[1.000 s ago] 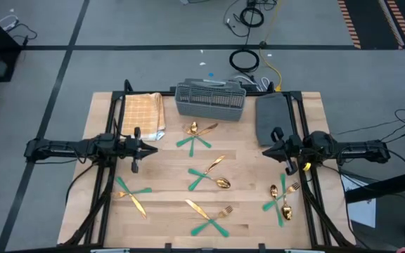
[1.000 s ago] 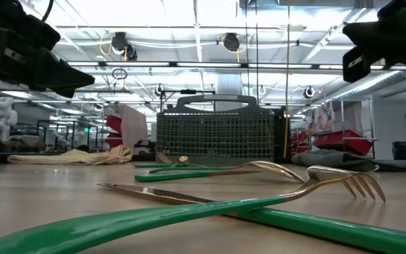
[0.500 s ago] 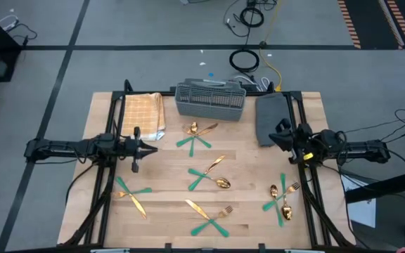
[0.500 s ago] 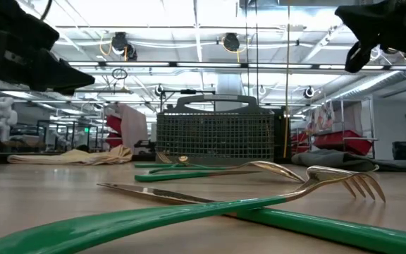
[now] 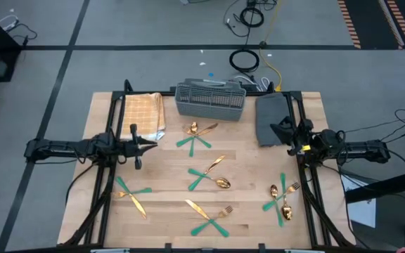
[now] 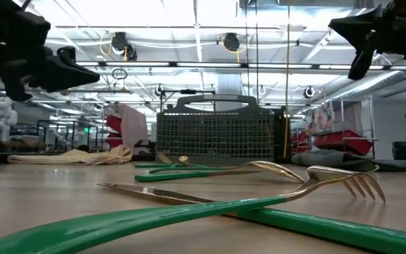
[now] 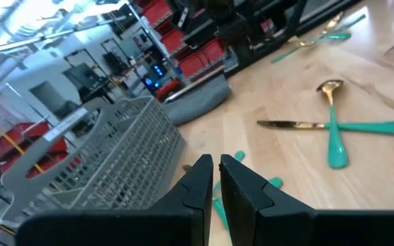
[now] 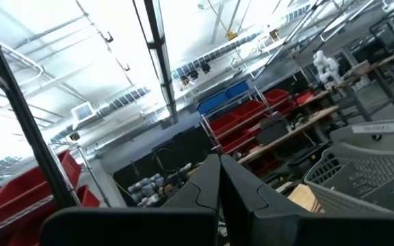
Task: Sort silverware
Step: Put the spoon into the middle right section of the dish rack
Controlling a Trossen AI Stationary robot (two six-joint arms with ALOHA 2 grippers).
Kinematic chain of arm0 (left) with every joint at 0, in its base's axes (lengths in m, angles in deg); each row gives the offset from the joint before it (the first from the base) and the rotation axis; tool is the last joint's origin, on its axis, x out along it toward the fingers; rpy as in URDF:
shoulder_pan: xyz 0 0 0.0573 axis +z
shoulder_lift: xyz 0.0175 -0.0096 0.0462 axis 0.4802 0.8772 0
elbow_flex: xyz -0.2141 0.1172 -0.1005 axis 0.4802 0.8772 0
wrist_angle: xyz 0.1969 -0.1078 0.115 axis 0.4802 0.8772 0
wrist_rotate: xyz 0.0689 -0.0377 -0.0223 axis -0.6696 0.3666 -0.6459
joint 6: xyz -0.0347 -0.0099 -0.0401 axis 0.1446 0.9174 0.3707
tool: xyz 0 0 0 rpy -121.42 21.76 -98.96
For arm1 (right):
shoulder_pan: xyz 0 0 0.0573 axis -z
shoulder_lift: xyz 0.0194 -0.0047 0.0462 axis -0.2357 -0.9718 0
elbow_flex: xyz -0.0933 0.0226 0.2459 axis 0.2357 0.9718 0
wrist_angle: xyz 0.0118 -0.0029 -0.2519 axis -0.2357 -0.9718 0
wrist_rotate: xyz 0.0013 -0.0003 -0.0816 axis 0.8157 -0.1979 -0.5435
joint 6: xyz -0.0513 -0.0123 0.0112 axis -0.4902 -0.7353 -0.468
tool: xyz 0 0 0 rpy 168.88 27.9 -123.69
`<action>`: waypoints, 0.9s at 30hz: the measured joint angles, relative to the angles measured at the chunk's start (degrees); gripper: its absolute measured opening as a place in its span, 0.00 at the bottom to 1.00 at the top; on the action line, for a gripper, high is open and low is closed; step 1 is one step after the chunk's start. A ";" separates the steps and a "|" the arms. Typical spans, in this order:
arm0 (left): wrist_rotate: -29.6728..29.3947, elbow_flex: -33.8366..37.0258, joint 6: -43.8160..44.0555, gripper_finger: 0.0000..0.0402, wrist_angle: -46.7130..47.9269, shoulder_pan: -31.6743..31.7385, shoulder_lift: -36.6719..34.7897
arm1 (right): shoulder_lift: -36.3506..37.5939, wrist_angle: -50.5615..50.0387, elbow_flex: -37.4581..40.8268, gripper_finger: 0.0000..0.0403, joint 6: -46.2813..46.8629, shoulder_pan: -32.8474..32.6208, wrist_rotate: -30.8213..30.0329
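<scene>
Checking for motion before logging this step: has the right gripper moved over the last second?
Yes. The right gripper swung from pointing toward the table's middle to pointing toward the grey pad.

Gold-and-teal silverware (image 5: 201, 137), tan checked cloth (image 5: 143, 112)

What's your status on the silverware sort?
Left pincer empty beside the tan cloth; right pincer shut, empty, over the grey mat. Silverware all on the table. Basket unobstructed.
</scene>
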 joint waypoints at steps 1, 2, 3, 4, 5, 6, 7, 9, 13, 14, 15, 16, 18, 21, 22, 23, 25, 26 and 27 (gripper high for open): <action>0.02 0.00 0.00 0.10 -0.43 0.00 0.00 | 0.00 -0.23 0.00 0.00 0.14 0.00 0.03; 0.02 -0.02 0.02 0.10 -1.34 0.00 0.00 | 0.00 -0.39 0.00 0.00 0.14 0.00 0.06; 0.04 0.00 0.02 0.10 -2.31 0.00 0.00 | 0.00 -0.48 0.00 0.00 0.11 0.00 0.07; 0.04 0.00 0.02 0.10 -3.00 0.00 0.00 | 0.00 -0.54 0.00 0.00 -0.17 0.00 0.05; 0.07 0.00 0.09 0.10 -3.64 -0.02 0.00 | 0.00 -0.72 0.00 0.00 -0.69 0.00 0.05; 0.24 0.00 0.86 0.10 -4.41 -0.02 0.02 | 0.00 -1.00 0.00 0.00 -1.25 0.00 0.05; 1.00 0.00 3.42 0.10 -5.34 -0.02 0.02 | 0.00 -1.41 0.00 0.00 -1.84 0.00 -0.01; 2.41 -0.01 11.42 0.10 -7.39 -0.02 0.02 | 0.00 -2.37 0.00 0.00 -3.01 0.00 -0.12; 2.51 0.00 26.57 0.10 -12.18 -0.04 0.00 | 0.00 -5.52 0.00 0.00 -3.59 0.00 -0.10; 2.49 0.00 29.10 0.10 -13.28 -0.04 0.00 | 0.00 -6.25 0.00 0.00 -4.01 0.00 -0.02; 2.49 0.00 31.44 0.10 -14.10 -0.04 0.02 | 0.00 -6.88 0.00 0.00 -4.49 0.00 0.01; 2.49 0.00 33.86 0.10 -14.82 -0.04 0.02 | 0.00 -7.54 0.00 0.00 -4.93 0.00 0.03; 2.49 -0.02 40.49 0.10 -15.81 -0.04 0.00 | 0.00 -8.51 0.00 0.00 -6.41 0.00 0.06; 2.46 0.00 47.77 0.10 -15.60 -0.04 0.02 | 0.02 -9.95 0.00 0.00 -8.64 0.00 0.11; 2.43 0.00 47.79 0.10 -15.59 -0.04 0.00 | 0.02 -10.78 0.00 0.00 -9.10 0.00 0.31; 2.42 0.00 47.56 0.10 -15.57 -0.04 0.02 | 0.02 -11.64 0.00 0.00 -9.42 0.00 1.20; 1.45 0.00 46.42 0.10 -15.58 -0.04 0.02 | -0.20 -13.53 0.00 0.00 -9.78 -0.02 3.70; 0.67 0.00 46.25 0.10 -15.49 -0.04 0.02 | -0.36 -14.78 0.00 0.00 -9.77 0.00 5.08; 0.44 0.00 46.45 0.10 -15.49 -0.04 0.02 | -0.62 -15.98 0.02 0.00 -9.72 0.00 6.57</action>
